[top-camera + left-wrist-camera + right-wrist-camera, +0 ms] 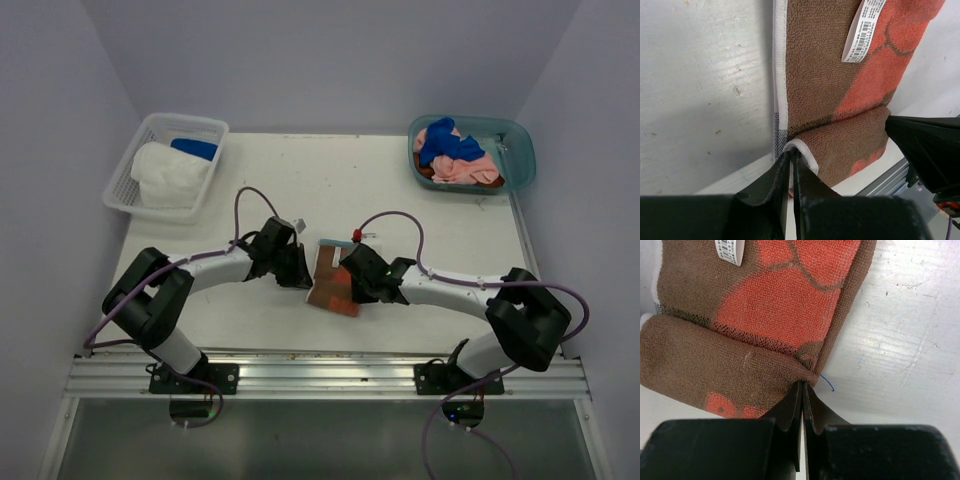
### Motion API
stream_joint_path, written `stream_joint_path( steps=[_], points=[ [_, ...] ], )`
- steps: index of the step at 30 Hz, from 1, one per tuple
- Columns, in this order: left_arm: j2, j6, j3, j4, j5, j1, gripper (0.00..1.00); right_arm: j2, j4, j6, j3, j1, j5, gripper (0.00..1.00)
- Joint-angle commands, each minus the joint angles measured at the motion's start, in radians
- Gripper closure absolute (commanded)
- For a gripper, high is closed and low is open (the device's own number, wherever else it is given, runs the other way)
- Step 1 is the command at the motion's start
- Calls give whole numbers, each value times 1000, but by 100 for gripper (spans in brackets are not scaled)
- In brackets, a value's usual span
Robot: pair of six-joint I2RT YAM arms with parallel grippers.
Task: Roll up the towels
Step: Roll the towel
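A brown towel with orange patches and a white label lies in the middle of the table. Its near end is turned over into a first fold, also seen in the right wrist view. My left gripper is shut on the fold's white-edged left corner. My right gripper is shut on the fold's right corner. More towels, blue and pink, lie heaped in the teal tub. A white towel and a blue towel sit in the mesh basket.
The white mesh basket stands at the back left. The teal tub stands at the back right. A metal rail runs along the table's near edge. The right gripper's black body shows in the left wrist view.
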Motion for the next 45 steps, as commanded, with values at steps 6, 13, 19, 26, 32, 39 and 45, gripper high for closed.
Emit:
stream_joint_path(
  steps=[6,13,19,26,32,39,45],
  points=[
    [-14,30,89,-35,-66,3,89,-27,26,62,-68,28,-32,98],
    [3,61,167,-54,-87,17,89,-28,96,154,-64,101,-93,96],
    [67,90,218,-66,-74,57,89,4,127,206,-19,162,-101,94],
    [41,167,285,-155,-115,108,81,-74,-14,107,68,181,22,85],
    [47,185,314,-190,-132,123,75,-76,-120,41,166,215,112,79],
    [41,179,319,-216,-143,128,75,-84,-190,88,171,230,183,82],
    [-18,182,310,-247,-183,137,75,-153,-227,111,114,230,218,83]
  ],
)
